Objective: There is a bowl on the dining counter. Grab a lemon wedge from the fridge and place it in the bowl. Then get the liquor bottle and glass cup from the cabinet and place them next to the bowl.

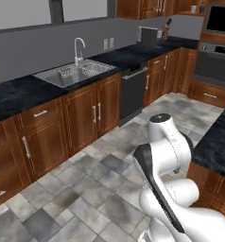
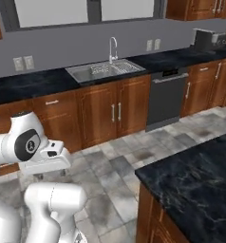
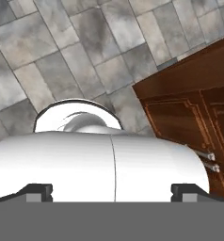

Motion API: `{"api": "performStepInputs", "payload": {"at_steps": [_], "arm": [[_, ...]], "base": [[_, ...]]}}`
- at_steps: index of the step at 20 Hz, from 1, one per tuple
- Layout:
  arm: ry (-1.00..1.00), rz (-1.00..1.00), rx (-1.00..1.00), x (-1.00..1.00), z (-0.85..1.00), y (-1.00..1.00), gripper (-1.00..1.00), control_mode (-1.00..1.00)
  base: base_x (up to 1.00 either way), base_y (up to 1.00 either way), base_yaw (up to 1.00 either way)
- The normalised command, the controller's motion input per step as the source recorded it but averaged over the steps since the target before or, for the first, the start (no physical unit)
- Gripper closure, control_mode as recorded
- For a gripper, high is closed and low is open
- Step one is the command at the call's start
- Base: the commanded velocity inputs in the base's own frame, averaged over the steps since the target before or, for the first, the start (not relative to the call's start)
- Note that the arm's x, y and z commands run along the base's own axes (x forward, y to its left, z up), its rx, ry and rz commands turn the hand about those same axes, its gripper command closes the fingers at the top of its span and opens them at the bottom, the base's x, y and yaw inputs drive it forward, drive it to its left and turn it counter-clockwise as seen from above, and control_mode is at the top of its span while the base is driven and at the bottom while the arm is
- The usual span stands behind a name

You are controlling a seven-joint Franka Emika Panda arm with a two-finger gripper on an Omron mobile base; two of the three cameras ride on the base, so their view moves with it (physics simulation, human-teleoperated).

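Arm folded low over the grey tiled floor [image 1: 86,189], tool [image 3: 112,192] pointing down at it, two dark fingertips [image 3: 38,192] standing as wide apart as they go, nothing between them, nothing held. Beneath the tool: floor tiles and, just to one side, the brown wood base [image 3: 189,94] of the dining table, with grey bar handles [image 3: 205,160] on its doors. Dining table [image 2: 200,180], black marble-look top with faint white veining, close by the arm on its right side in both base views; the stretch in sight bare. Across the floor, well apart from the tool: long dark table [image 2: 39,83] against the wall with a steel sink [image 2: 105,71] and tall faucet [image 2: 112,47], brown lower cabinets [image 2: 115,111] with grey handles, a black dishwasher [image 2: 167,97]. Farther along in the left base view, a wall oven [image 1: 213,64] and upper brown cabinets [image 1: 147,8].
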Motion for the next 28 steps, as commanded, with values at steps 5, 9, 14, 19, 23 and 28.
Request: {"api": "performStepInputs", "payload": {"at_steps": [5, 9, 14, 19, 23, 28], "arm": [[0.00, 0.00, 0.00, 0.00, 0.00, 0.00, -1.00, 1.00], [0.00, 0.00, 0.00, 0.00, 0.00, 0.00, -1.00, 1.00], [0.00, 0.00, 0.00, 0.00, 0.00, 0.00, -1.00, 1.00], [0.00, 0.00, 0.00, 0.00, 0.00, 0.00, -1.00, 1.00], [0.00, 0.00, 0.00, 0.00, 0.00, 0.00, -1.00, 1.00], [0.00, 0.00, 0.00, 0.00, 0.00, 0.00, -1.00, 1.00]], "base": [[0.79, 0.69, -0.47], [0.89, 0.70, -0.37], [0.95, 0.51, -0.29], [1.00, 0.31, -0.23], [1.00, 0.01, -0.08], [1.00, -0.27, 0.00]]}}
